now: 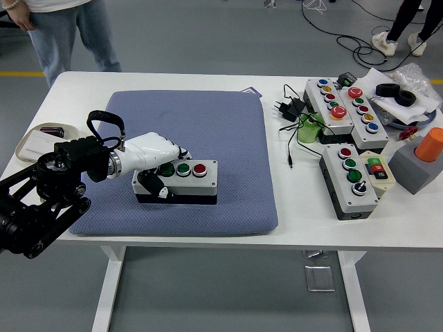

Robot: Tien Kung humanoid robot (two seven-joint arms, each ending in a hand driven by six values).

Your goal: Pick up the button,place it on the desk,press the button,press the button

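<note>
The left hand (154, 153) hides the button box's (176, 182) left end, fingers apparently clamped around it; open blue mat (228, 138) lies rightward.

A single head view looks forward and down from high on the robot's side, at middling range. The table (208, 232) fills the width, its near edge low in the picture with the legs and floor below it. The far edge runs near the top, and beyond it floor and a standing person (59, 28) show. The left hand (149, 153) enters from the left edge; the pad (208, 131) spreads ahead and right of its fingers. Well right of them, button boxes (346, 104) reach the right margin.
</note>
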